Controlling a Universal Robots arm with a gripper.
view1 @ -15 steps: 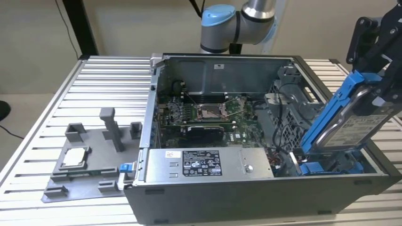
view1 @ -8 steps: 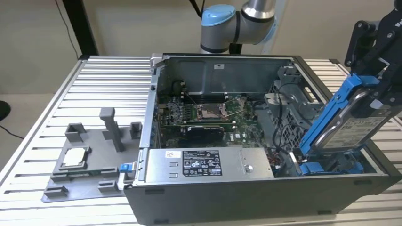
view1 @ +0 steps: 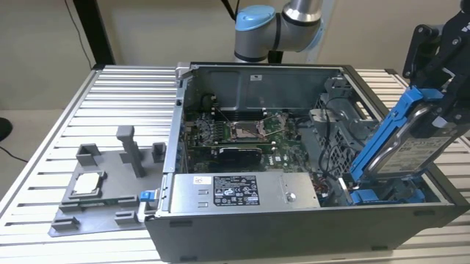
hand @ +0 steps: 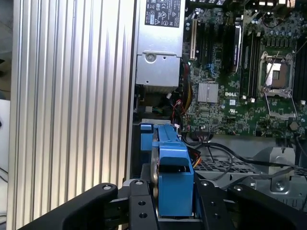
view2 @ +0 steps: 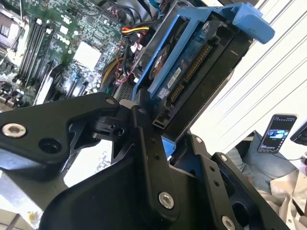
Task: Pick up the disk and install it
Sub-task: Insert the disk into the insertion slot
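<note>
Your jaws pinch the disk point(view1: 402, 140) by its upper end, at the right of the exterior view. It stands tilted, lower end just above the blue bay point(view1: 386, 196) at the case's point(view1: 250, 234) lower-right corner: you're mid-install, and seating it likely calls for squaring carrier to bay

Of the disk point(view1: 399, 140) we see the lower end, held above the bay in the computer case point(view1: 294, 234) — its label is too small to make out. Above that case, the gripper point(view1: 439, 120) runs off the exterior view's right edge.
</note>
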